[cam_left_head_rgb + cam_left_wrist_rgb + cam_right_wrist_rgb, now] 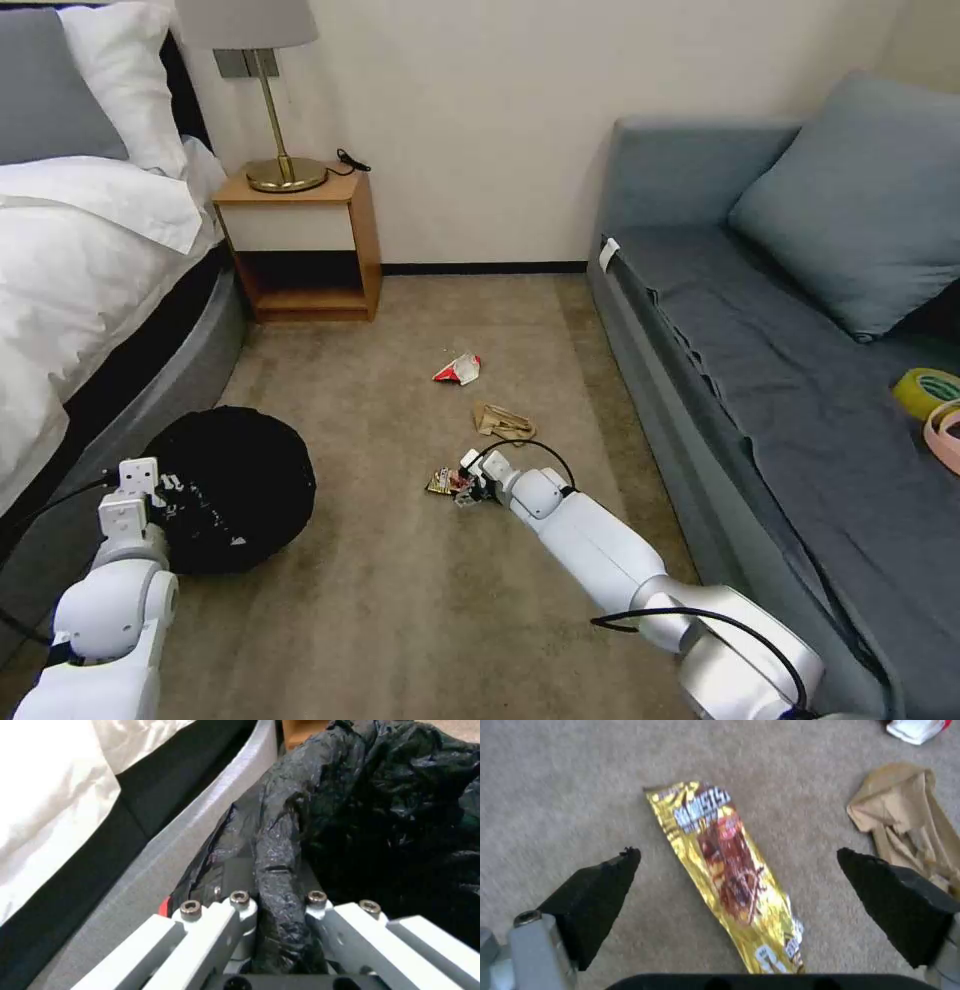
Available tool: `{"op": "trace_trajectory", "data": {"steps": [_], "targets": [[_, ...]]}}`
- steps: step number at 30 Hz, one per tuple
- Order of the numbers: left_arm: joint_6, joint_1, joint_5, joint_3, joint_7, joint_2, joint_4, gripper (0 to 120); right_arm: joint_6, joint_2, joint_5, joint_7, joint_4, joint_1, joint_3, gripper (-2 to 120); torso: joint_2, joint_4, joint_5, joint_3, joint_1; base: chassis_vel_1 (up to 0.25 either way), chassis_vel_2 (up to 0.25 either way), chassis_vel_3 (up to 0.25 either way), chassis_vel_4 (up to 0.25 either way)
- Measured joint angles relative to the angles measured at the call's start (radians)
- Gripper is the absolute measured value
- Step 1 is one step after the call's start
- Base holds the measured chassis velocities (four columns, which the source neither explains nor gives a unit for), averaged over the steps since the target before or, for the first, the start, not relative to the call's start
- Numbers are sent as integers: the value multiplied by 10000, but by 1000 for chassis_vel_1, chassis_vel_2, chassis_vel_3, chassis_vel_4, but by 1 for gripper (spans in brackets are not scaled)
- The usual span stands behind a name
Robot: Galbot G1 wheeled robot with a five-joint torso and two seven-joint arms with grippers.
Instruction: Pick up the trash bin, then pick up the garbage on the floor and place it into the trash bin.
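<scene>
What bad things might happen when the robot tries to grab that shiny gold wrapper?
The gold wrapper lies flat on the carpet between the right gripper's open fingers, so they may slide over it. The left gripper pinches only the trash bin's thin black bag, which might tear or slip.

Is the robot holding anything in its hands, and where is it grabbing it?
The left hand pinches the trash bin by its bag-wrapped rim. The right hand is open over the gold snack wrapper, holding nothing.
</scene>
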Motion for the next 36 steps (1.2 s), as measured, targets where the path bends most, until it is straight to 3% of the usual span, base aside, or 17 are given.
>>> {"op": "trace_trajectory", "data": {"steps": [25, 30, 36], "targets": [[-118, 1, 146, 268, -8, -40, 212, 4, 1101, 399, -2232, 216, -1421, -55, 1056, 100, 2, 1, 0, 0, 0, 0, 0, 0, 0], [-119, -27, 143, 263, -10, -3, 214, 4, 1042, 272, -1753, 237, -942, -187, 1079, 100, 2, 0, 0, 0, 0, 0, 0, 0, 0], [-65, -84, 88, 190, -27, 5, 177, 4, 287, -126, -32, 491, 654, -475, 1018, 100, 2, 0, 0, 0, 0, 0, 0, 0, 0]]}}
